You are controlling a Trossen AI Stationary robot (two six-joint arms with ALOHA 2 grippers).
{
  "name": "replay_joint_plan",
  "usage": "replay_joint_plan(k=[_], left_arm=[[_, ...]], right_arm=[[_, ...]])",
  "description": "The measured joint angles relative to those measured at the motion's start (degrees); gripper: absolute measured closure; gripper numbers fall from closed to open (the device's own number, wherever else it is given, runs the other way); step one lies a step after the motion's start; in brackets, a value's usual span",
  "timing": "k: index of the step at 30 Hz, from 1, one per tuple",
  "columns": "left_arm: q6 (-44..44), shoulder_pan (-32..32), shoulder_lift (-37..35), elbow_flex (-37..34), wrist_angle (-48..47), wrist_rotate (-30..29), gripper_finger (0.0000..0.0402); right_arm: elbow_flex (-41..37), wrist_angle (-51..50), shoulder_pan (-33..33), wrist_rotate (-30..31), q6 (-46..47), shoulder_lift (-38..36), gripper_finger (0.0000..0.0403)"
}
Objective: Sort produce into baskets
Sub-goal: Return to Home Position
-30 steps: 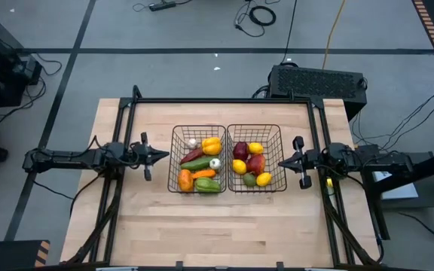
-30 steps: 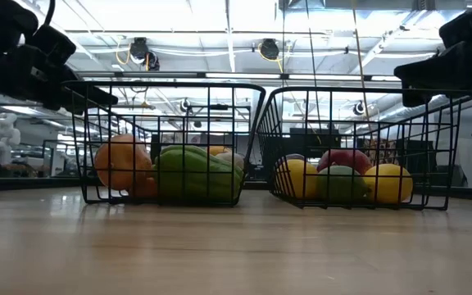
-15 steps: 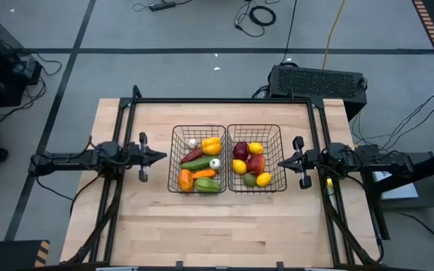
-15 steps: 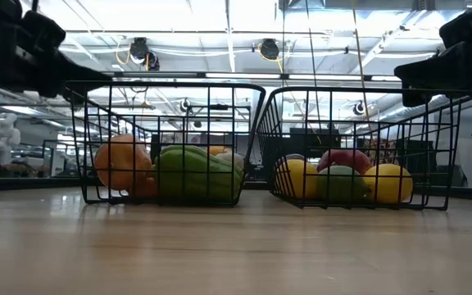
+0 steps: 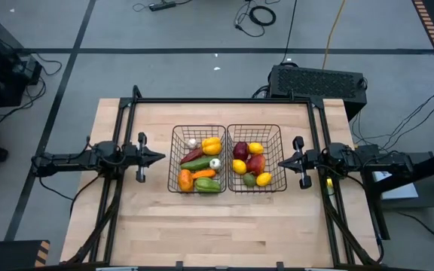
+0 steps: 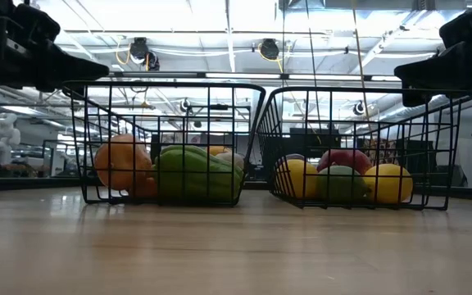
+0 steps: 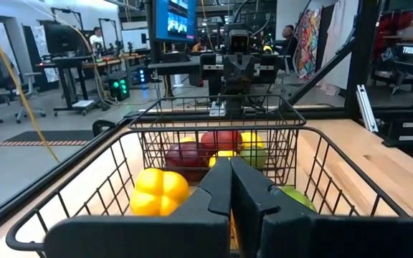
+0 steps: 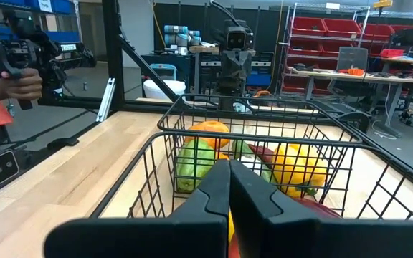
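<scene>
Two black wire baskets stand side by side at the table's middle. The left basket (image 5: 197, 158) holds peppers, a cucumber and garlic: a yellow pepper (image 5: 212, 144), an orange pepper (image 5: 186, 179), a green pepper (image 5: 207, 185). The right basket (image 5: 256, 158) holds apples (image 5: 255, 162) and lemons (image 5: 239, 166). My left gripper (image 5: 161, 156) is shut and empty, just left of the left basket, above its rim height. My right gripper (image 5: 280, 162) is shut and empty, just right of the right basket.
A black frame (image 5: 221, 101) runs round the table's far and side edges. Bare wood lies in front of the baskets toward the near edge (image 5: 217, 233). A person's hand (image 8: 13, 82) with a device shows beyond the table in the right wrist view.
My left gripper has drawn back a little toward the table's left edge, away from the left basket, and has risen slightly. It stays shut. My right arm and the baskets have kept still.
</scene>
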Motion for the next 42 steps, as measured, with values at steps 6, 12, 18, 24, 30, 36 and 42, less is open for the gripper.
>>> replay_joint_plan(k=[6, 12, 18, 24, 30, 36, 42], left_arm=[[-0.02, 0.00, 0.04, 0.00, -0.12, 0.00, 0.0394], [0.00, 0.00, 0.04, 0.00, -0.07, -0.02, 0.0388], [0.02, 0.00, 0.04, 0.00, 0.29, -0.04, 0.0386], [0.02, 0.00, 0.04, 0.00, 0.46, -0.07, 0.0386], [0.02, 0.00, 0.04, 0.00, 0.57, -0.11, 0.0386], [0.04, 0.00, 0.04, 0.00, 0.63, -0.13, 0.0385], [0.04, 0.00, 0.04, 0.00, 0.66, -0.15, 0.0385]], right_arm=[[0.00, 0.00, 0.00, 0.00, 0.02, 0.00, 0.0403], [0.00, 0.00, 0.00, 0.00, 0.02, 0.00, 0.0403], [0.00, 0.00, 0.00, 0.00, 0.02, 0.00, 0.0403], [0.00, -0.02, 0.00, 0.00, 0.02, 0.00, 0.0403], [0.00, -0.02, 0.00, 0.00, 0.02, 0.00, 0.0403], [0.00, 0.00, 0.00, 0.00, 0.01, 0.00, 0.0403], [0.00, -0.02, 0.00, 0.00, 0.02, 0.00, 0.0403]])
